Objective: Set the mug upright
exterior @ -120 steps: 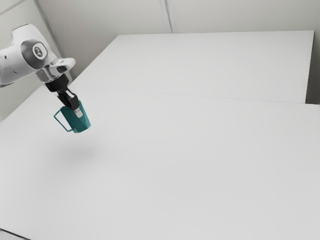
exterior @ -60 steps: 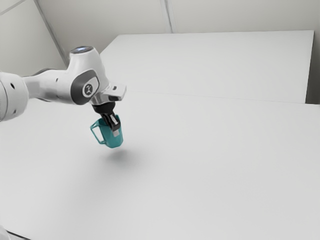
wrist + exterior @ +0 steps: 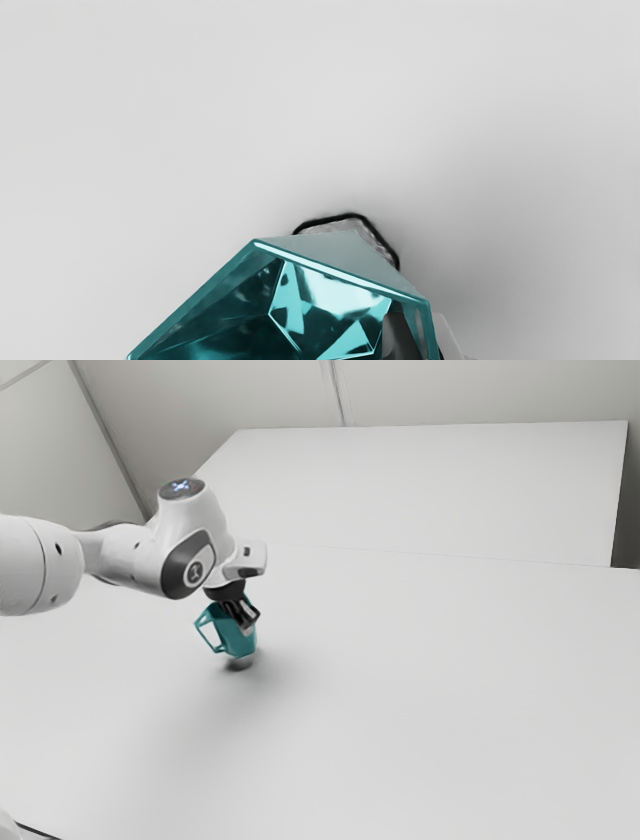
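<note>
- White and grey, the arm [image 3: 130, 555] comes in from nine o'clock in the exterior view and reaches down over the pale desk [image 3: 400, 690].
- Next along is the mug's slim handle [image 3: 207, 637], standing out from the body toward nine o'clock.
- The teal, many-sided mug [image 3: 235, 640] hangs from the pincer between eight and nine o'clock of the view's centre, low over the desk. It leans a little, its open end up toward the hand; whether its base touches the desk I cannot tell.
- A dark patch [image 3: 240, 663] lies on the desk at the mug's six o'clock.
- The black pincer [image 3: 247, 624] is clamped on the mug's wall: in the wrist view one dark finger [image 3: 400, 337] is inside the mug, the other, paler one outside it.
- Toward one o'clock, past a thin seam, lies another white surface [image 3: 430, 490].
</note>
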Robot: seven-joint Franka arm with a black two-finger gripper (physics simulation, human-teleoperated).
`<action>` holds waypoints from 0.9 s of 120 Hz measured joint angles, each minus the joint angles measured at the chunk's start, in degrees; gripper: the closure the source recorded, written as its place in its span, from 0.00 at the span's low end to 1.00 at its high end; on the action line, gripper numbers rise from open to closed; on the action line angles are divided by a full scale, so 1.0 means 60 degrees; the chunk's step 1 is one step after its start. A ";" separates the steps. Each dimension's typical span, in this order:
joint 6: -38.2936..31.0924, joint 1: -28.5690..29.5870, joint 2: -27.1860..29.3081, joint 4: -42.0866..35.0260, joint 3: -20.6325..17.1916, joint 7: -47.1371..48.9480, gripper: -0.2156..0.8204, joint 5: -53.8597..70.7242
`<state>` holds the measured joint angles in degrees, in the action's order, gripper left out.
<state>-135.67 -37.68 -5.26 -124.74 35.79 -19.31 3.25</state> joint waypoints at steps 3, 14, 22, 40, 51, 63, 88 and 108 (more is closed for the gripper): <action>-0.0048 -0.0026 -0.0024 0.0000 -0.0001 0.0062 0.96 -0.0021; -0.0179 -0.0025 -0.0120 0.0000 -0.0002 0.0267 0.96 -0.0134; -0.0243 0.0012 -0.0249 0.0002 -0.0009 0.0388 0.96 -0.0335; -0.0328 0.0014 -0.0539 0.0022 -0.0026 0.0609 0.96 -0.0771; -0.0357 0.0016 -0.0578 0.0020 -0.0029 0.0719 0.96 -0.0906; -0.0375 0.0017 -0.0648 0.0018 -0.0032 0.0821 0.96 -0.0985; -0.0377 -0.0010 -0.0667 0.0016 -0.0038 0.0924 0.71 -0.1157; -0.0360 -0.0056 -0.0592 0.0041 -0.0033 0.0941 0.44 -0.1191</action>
<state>-137.83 -38.02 -8.81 -124.50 35.59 -13.67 -3.89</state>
